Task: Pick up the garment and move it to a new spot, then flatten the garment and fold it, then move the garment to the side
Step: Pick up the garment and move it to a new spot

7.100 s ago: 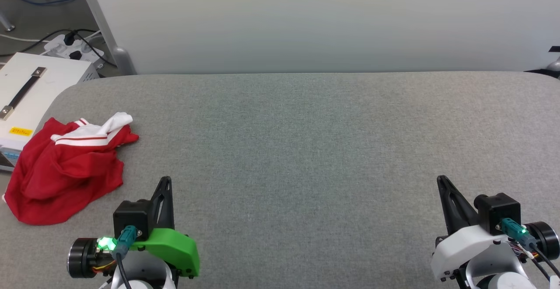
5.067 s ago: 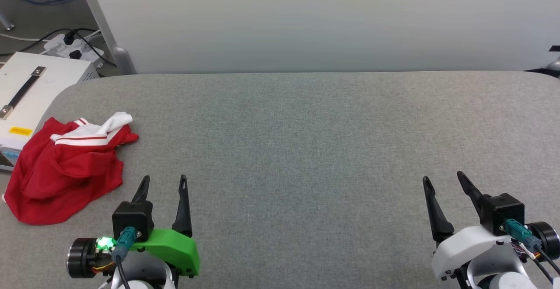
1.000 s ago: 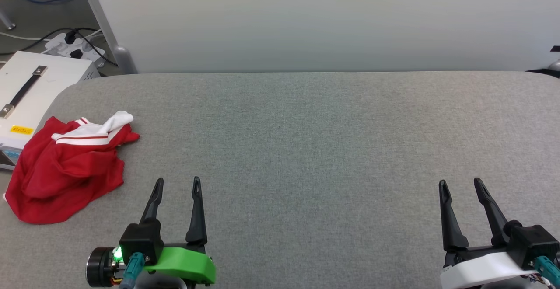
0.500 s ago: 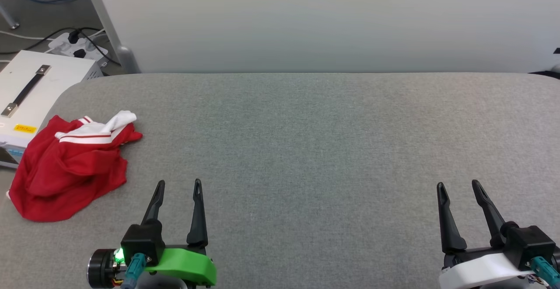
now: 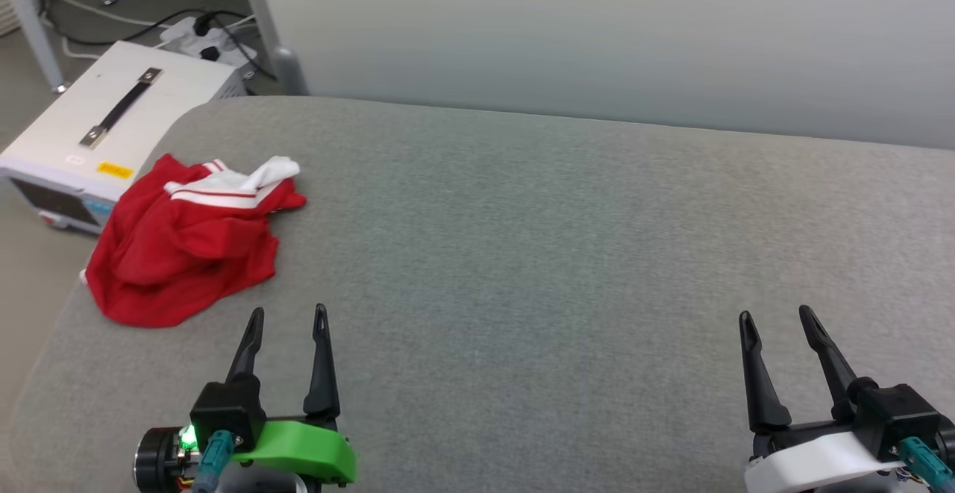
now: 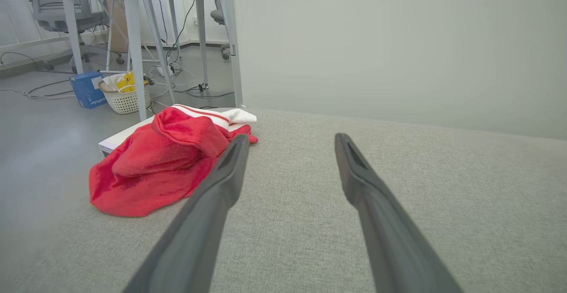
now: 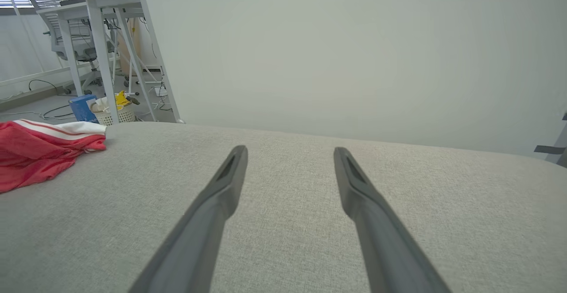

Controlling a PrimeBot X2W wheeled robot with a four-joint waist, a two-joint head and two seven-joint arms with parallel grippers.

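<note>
The garment lies crumpled in a red heap with a white, red-striped part on top, near the left edge of the grey padded table. In the left wrist view the garment sits ahead and to the left of the fingers. The right wrist view catches the garment at its far left. My left gripper stands open near the front edge, just right of and nearer than the heap, holding nothing. My right gripper is open and empty at the front right, far from the cloth.
A white equipment box with a black handle stands on the floor off the table's left edge, behind the garment. Cables and a power strip lie on the floor. A pale wall runs behind the table. Desk legs and a basket stand beyond.
The head camera has turned left, so the garment and box now sit further right in the picture. Both grippers have opened and keep their places; the garment lies as before.
</note>
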